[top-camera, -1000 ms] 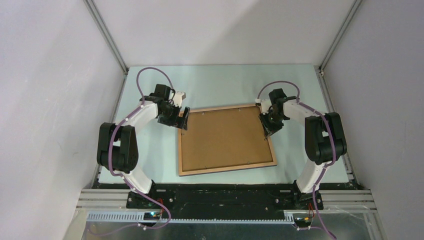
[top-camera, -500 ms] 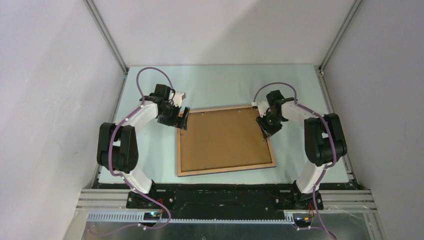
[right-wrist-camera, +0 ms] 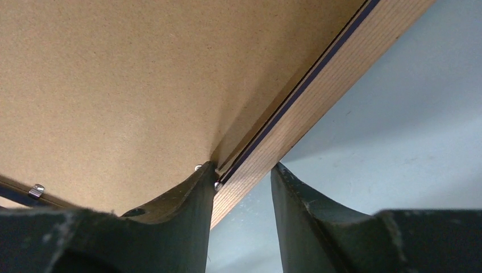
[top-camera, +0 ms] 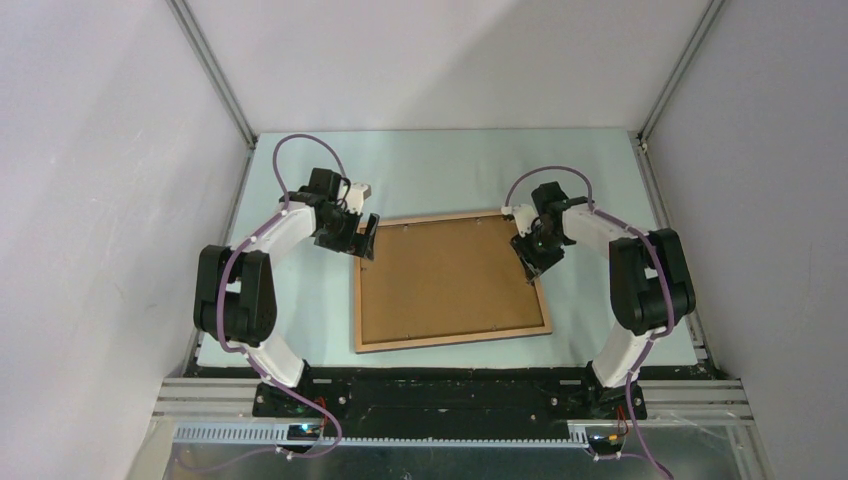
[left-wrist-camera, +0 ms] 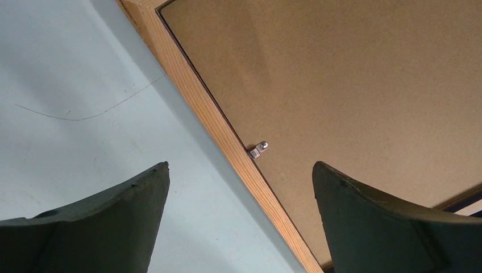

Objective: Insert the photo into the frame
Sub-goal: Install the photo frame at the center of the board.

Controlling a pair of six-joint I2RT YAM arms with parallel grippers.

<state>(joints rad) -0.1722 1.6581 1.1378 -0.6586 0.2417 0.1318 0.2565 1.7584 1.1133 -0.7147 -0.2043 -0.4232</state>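
Frame [top-camera: 455,338] lies back-up at the picture's centre, the brown backing board [top-camera: 450,280] inside it; the photo is not visible. Left gripper [left-wrist-camera: 240,165] hangs spread wide. Right gripper [right-wrist-camera: 243,166] straddles the right rail, half apart; whether it pinches, I cannot tell. I think each metal tab [left-wrist-camera: 258,149] should be turned gently.

left arm [top-camera: 278,232]: white links, black joint housings | right arm [top-camera: 602,226]: same | cables [top-camera: 300,138]: purple, one arching over each wrist, trailing past base | bases [top-camera: 262,400]: black plates | fingers [left-wrist-camera: 378,224]: dark grey, matte, broad, curved, blunt tips, pale specks on right pair
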